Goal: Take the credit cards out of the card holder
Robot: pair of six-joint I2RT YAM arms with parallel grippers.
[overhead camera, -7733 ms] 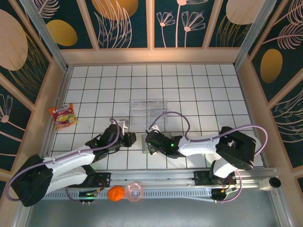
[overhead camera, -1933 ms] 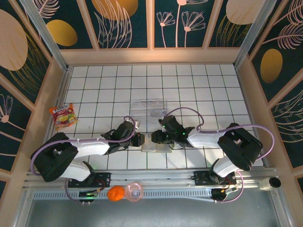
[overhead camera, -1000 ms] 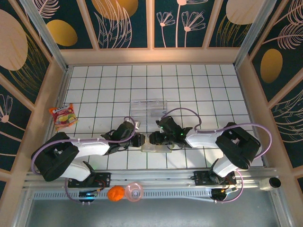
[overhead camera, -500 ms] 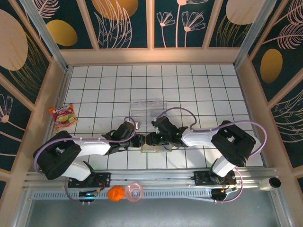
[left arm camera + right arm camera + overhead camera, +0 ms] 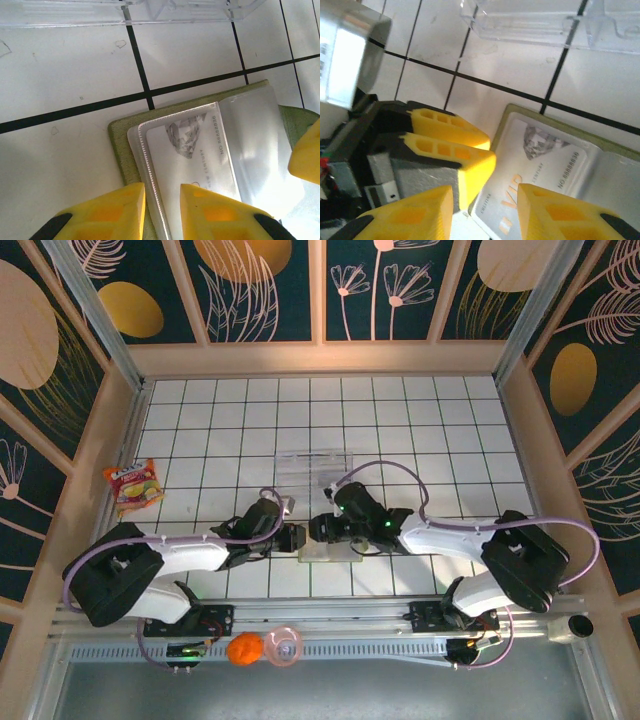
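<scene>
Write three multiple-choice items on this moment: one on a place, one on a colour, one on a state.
1. Where does the clear tray lie relative to the wallet?
A. Beyond it, on the far side
B. On top of it
C. Inside it

2. What colour is the wallet's outer edge?
A. Red
B. Olive green
C. Blue

3. How is the card printed VIP placed?
A. Loose on the tiles
B. Tucked in the wallet's clear pocket
C. Lifted in the air

Answers:
1 A: both wrist views show the tray beyond the wallet and apart from it.
2 B: the left wrist view shows a green border around the pocket.
3 B: the pocket's ribbed seam runs along the card's edge and plastic lies over it.
</scene>
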